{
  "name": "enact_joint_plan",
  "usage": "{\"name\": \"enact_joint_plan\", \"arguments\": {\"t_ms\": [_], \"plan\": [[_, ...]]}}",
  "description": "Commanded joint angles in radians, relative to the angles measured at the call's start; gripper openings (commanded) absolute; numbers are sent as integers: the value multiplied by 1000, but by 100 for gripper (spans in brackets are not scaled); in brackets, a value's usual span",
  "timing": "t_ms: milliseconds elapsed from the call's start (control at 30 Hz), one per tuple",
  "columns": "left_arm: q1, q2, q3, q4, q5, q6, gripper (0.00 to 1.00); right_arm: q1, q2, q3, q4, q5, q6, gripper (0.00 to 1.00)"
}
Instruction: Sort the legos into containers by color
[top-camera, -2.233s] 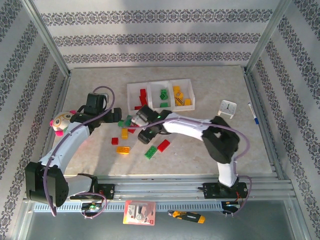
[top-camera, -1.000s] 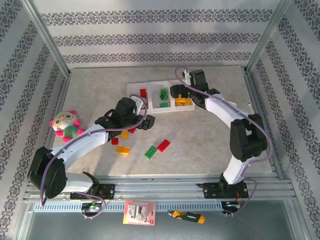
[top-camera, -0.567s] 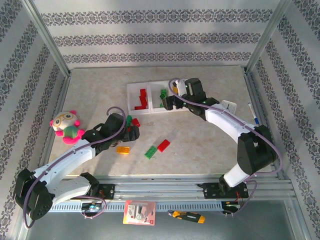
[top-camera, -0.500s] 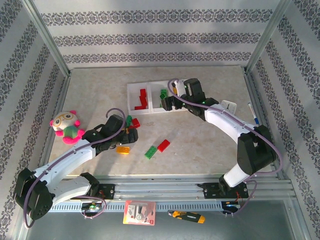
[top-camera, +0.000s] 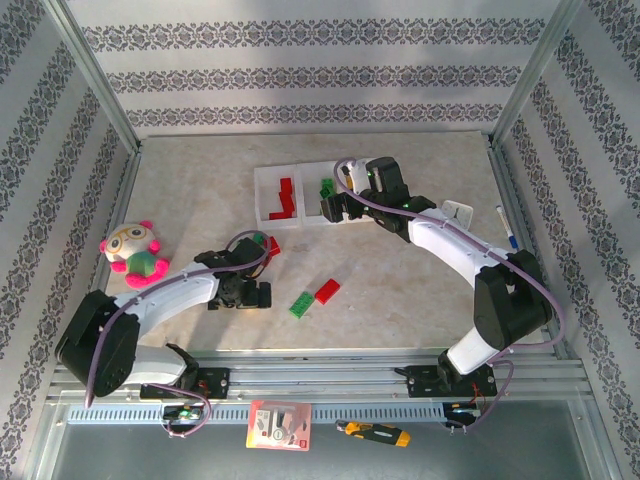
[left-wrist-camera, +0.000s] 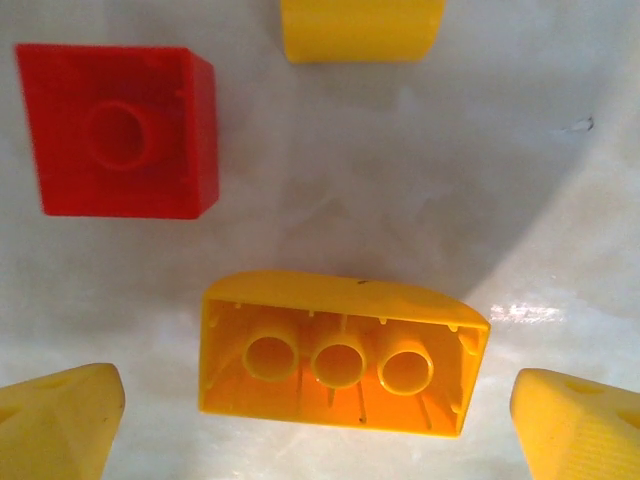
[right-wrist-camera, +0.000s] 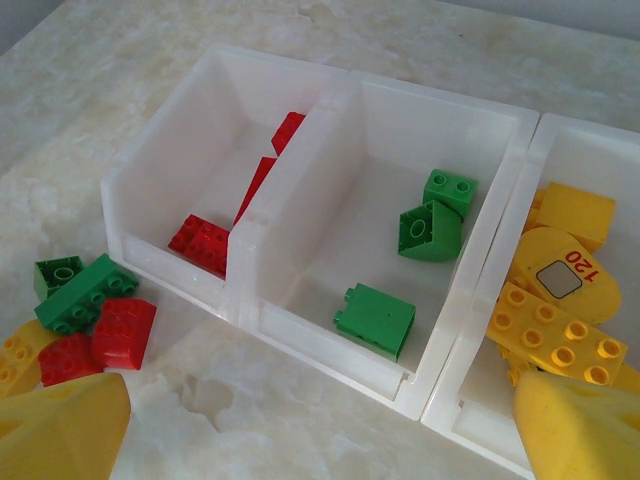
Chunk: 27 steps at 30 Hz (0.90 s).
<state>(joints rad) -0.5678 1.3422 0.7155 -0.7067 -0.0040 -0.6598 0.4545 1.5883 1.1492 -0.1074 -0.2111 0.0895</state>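
Observation:
My left gripper (left-wrist-camera: 320, 432) is open and low over the table, its yellow fingertips (left-wrist-camera: 60, 420) on either side of an upturned yellow lego (left-wrist-camera: 340, 355). A red lego (left-wrist-camera: 120, 130) and another yellow one (left-wrist-camera: 360, 28) lie just beyond. From above, the left gripper (top-camera: 247, 294) sits left of centre. My right gripper (top-camera: 333, 207) hangs open and empty over the containers (right-wrist-camera: 300, 180). They hold red legos (right-wrist-camera: 205, 243), green legos (right-wrist-camera: 430, 232) and yellow legos (right-wrist-camera: 555, 330), one colour per bin. Loose green (right-wrist-camera: 75, 290) and red (right-wrist-camera: 125, 330) legos lie in front of the red bin.
A green lego (top-camera: 301, 303) and a red lego (top-camera: 326, 291) lie mid-table. A plush toy (top-camera: 135, 255) sits at the left. A white clock (top-camera: 455, 213) and a pen (top-camera: 507, 226) are at the right. A red card (top-camera: 278, 425) and yellow-black tool (top-camera: 372, 432) lie below the rail.
My left gripper has pulled back from the red bin and dropped over the yellow lego. My right gripper has swung left from the yellow bin to the green one.

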Motion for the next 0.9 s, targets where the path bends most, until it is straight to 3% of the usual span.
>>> {"name": "enact_joint_plan", "arguments": {"t_ms": [0, 467, 667, 867], "plan": [[-4, 24, -16, 44, 20, 31, 95, 8, -2, -10, 24, -16, 0, 98], [-4, 27, -9, 42, 3, 17, 62, 7, -32, -29, 26, -17, 23, 98], [-7, 57, 89, 25, 22, 36, 62, -18, -96, -93, 34, -12, 48, 98], [-28, 165, 308, 48, 33, 88, 61, -72, -223, -189, 32, 17, 79, 98]]}}
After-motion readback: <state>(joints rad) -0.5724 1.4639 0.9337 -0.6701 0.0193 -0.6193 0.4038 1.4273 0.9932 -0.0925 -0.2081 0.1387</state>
